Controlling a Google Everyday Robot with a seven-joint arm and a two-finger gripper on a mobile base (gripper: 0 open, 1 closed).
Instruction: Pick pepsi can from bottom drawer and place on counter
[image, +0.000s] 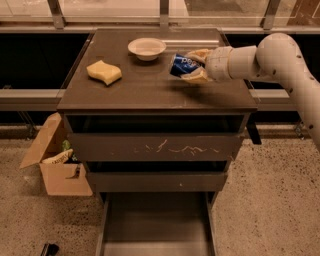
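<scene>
The pepsi can (181, 65) is dark blue with white lettering and lies tilted on its side, just above the right part of the dark brown counter (150, 90). My gripper (192, 66) comes in from the right on a white arm and is opening around the can, one tan finger above it and one below. The bottom drawer (156, 225) is pulled out at the foot of the cabinet and its floor is bare.
A white bowl (146, 48) stands at the back of the counter, left of the can. A yellow sponge (104, 72) lies at the counter's left. An open cardboard box (57, 162) sits on the floor left of the cabinet. The scratched-front drawer (155, 147) is closed.
</scene>
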